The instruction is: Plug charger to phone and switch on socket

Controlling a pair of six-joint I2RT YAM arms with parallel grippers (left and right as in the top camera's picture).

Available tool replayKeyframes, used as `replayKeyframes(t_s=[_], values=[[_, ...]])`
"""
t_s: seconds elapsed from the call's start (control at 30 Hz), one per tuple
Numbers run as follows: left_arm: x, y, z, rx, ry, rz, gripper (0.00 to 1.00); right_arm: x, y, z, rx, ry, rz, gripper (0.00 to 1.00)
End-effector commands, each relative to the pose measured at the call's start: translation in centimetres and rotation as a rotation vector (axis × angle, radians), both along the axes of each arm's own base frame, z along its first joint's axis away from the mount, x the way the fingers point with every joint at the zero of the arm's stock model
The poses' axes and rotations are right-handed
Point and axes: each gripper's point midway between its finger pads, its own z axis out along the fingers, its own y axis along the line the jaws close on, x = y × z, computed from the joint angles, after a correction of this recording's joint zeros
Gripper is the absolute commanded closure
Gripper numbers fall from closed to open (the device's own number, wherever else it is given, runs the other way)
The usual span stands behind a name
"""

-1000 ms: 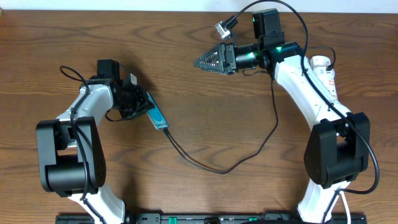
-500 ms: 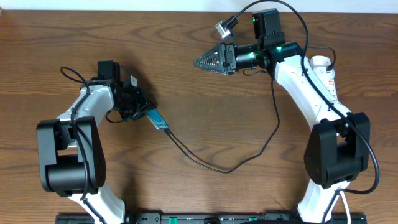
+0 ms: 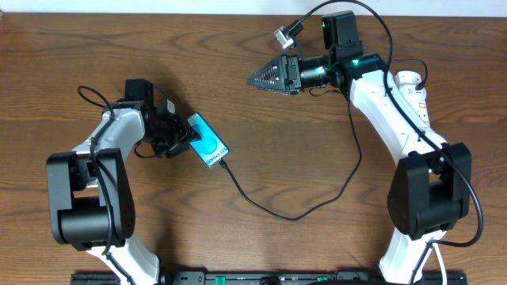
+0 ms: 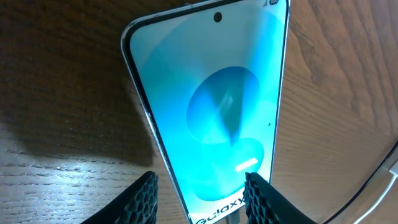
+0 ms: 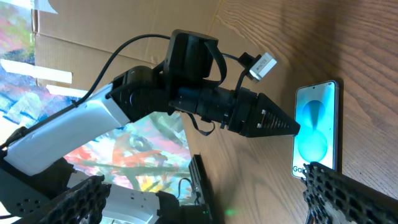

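Note:
The phone point(image 3: 208, 142) lies flat on the table, its cyan screen up, and also shows in the left wrist view point(image 4: 217, 106) and the right wrist view point(image 5: 314, 127). The charger's black cable point(image 3: 293, 215) loops from the phone's lower right end, where its plug point(image 3: 225, 163) sits against the phone, toward the right arm. My left gripper point(image 3: 181, 136) is open, its fingers point(image 4: 202, 199) at the phone's left long edge without touching it. My right gripper point(image 3: 261, 77) is open and empty, held above the table. The white socket point(image 3: 415, 92) lies far right, partly hidden by the right arm.
The cable's slack lies across the middle front of the table. The cable also shows at the lower right of the left wrist view point(image 4: 370, 190). A small silver camera is mounted on the right wrist. The table's far edge runs along the top.
The phone, held on edge by my left gripper before, now lies flat with its screen up, a little further right. The cable shifted with it. The right arm has not moved.

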Motion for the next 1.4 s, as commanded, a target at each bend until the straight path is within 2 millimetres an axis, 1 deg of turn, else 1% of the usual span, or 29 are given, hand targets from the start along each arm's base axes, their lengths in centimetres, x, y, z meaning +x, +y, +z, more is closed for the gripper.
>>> replayKeyframes(t_s=[0.0,0.13,0.17,0.27,0.33,0.37,0.4,0.53,0.57,0.6,0.63,0.73,0.83,0.9,0.93,1.0,1.1,1.17,1.23,1.27,1.37], values=[[-0.3,0.0,0.0,0.003,0.002,-0.010,0.54,-0.6,0.2,1.9,0.014,-0.037,0.010,0.01],[-0.2,0.0,0.0,0.004,-0.003,-0.010,0.54,-0.6,0.2,1.9,0.014,-0.037,0.010,0.01],[-0.1,0.1,0.0,0.005,-0.008,-0.010,0.52,-0.6,0.2,1.9,0.014,-0.037,0.010,0.01],[0.3,0.3,0.1,0.020,-0.024,-0.007,0.41,-0.5,0.1,1.9,0.014,-0.038,0.006,0.01],[0.8,0.6,0.6,0.037,-0.040,-0.004,0.34,-0.3,-0.1,1.9,0.014,-0.038,0.000,0.01],[1.0,0.7,0.9,0.041,-0.050,-0.002,0.33,-0.2,-0.3,1.9,0.014,-0.039,-0.004,0.01],[1.2,0.8,1.4,0.046,-0.063,-0.001,0.30,0.0,-0.6,1.9,0.014,-0.038,-0.012,0.01],[2.2,1.3,4.3,0.051,-0.131,0.015,0.28,0.6,-1.5,1.9,0.012,-0.034,-0.033,0.01],[2.5,1.6,6.1,0.054,-0.176,0.025,0.27,1.1,-2.0,1.5,-0.010,-0.026,-0.062,0.01],[2.6,1.8,7.2,0.057,-0.205,0.034,0.26,1.5,-2.4,0.7,-0.052,-0.018,-0.099,0.01],[2.6,2.2,9.7,0.062,-0.269,0.051,0.24,2.2,-3.5,-1.2,-0.153,0.010,-0.173,0.01],[2.2,2.7,14.2,0.076,-0.390,0.068,0.16,2.3,-6.4,-4.7,-0.357,0.067,-0.273,0.01],[1.5,2.9,18.4,0.084,-0.506,0.086,0.10,2.0,-9.5,-6.6,-0.529,0.104,-0.355,0.01],[0.8,2.8,20.6,0.088,-0.569,0.094,0.09,1.8,-11.7,-6.8,-0.617,0.113,-0.414,0.01],[0.3,2.7,21.8,0.087,-0.598,0.101,0.09,1.8,-12.9,-6.7,-0.654,0.112,-0.446,0.01],[-0.4,2.6,23.4,0.086,-0.640,0.109,0.08,1.6,-15.1,-5.9,-0.712,0.102,-0.509,0.01],[-1.6,2.5,24.9,0.090,-0.679,0.109,0.08,1.3,-19.0,-3.1,-0.747,0.061,-0.619,0.01],[-2.1,2.4,25.3,0.091,-0.687,0.109,0.08,1.1,-21.8,-1.1,-0.746,0.035,-0.704,0.01],[-2.3,2.4,25.2,0.091,-0.681,0.109,0.08,0.8,-25.0,0.8,-0.738,0.017,-0.790,0.01],[-2.4,2.4,25.1,0.090,-0.673,0.109,0.08,0.5,-27.2,1.7,-0.735,0.018,-0.850,0.01],[-2.5,2.4,24.8,0.089,-0.657,0.108,0.08,-0.5,-32.7,2.7,-0.742,0.044,-0.982,0.01]])
